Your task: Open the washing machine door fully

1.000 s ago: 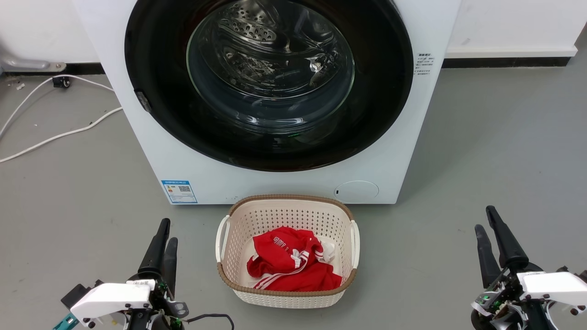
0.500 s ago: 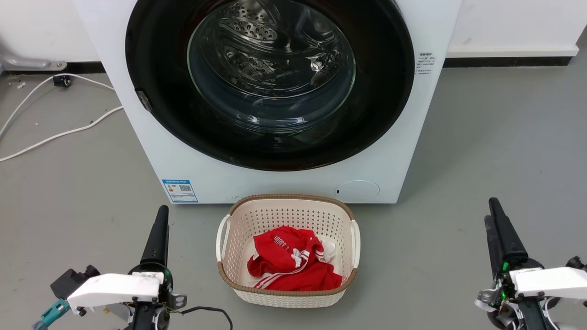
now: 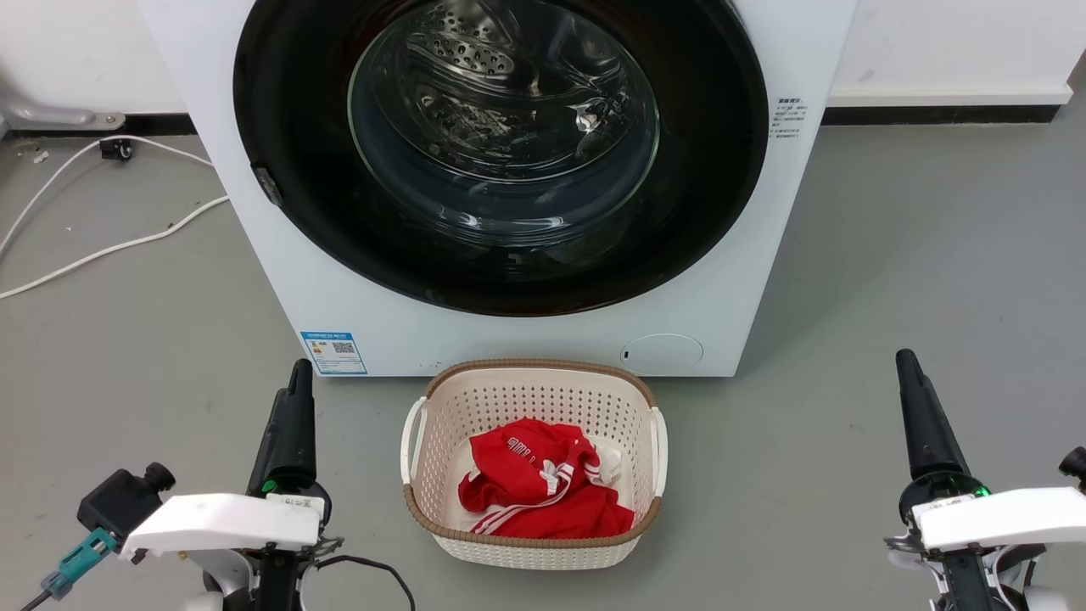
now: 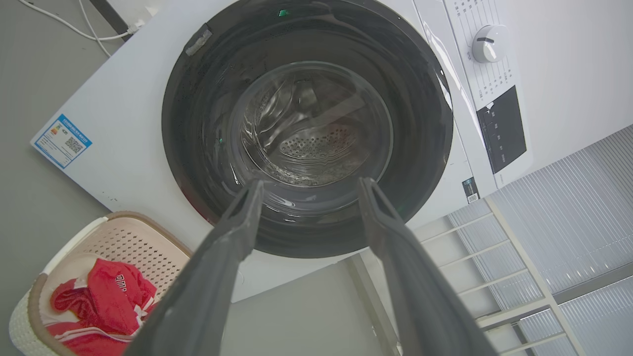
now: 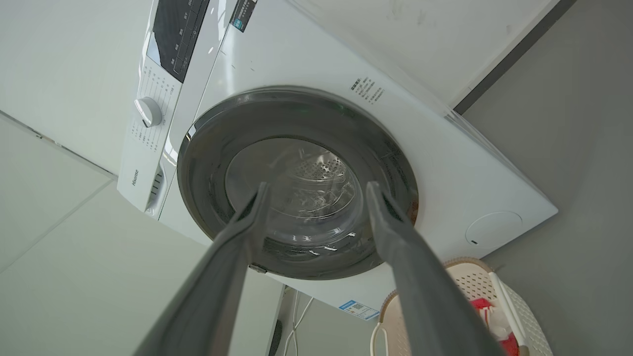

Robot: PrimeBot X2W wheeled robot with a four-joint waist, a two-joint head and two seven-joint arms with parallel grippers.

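Note:
The washing machine door (image 3: 502,144) is a big glossy black round with a clear glass bowl, lying flush against the white machine front, closed. The steel drum shows through the glass. The door also appears in the left wrist view (image 4: 306,128) and the right wrist view (image 5: 296,163). My left gripper (image 3: 299,373) hovers low at the lower left, well short of the machine. In its own wrist view the left gripper (image 4: 310,184) is open and holds nothing. My right gripper (image 3: 906,361) stands at the lower right, also apart from the door; seen from its wrist, the right gripper (image 5: 317,187) is open and bare.
A cream laundry basket (image 3: 534,373) holding a red garment (image 3: 539,488) stands on the grey floor right in front of the machine, between my arms. White cables (image 3: 110,250) trail over the floor at the left. The control dial (image 4: 488,43) sits above the door.
Both grippers have rolled about their wrists, so each pair of fingers now lines up as one in the head view, and both have risen slightly. The door has not moved.

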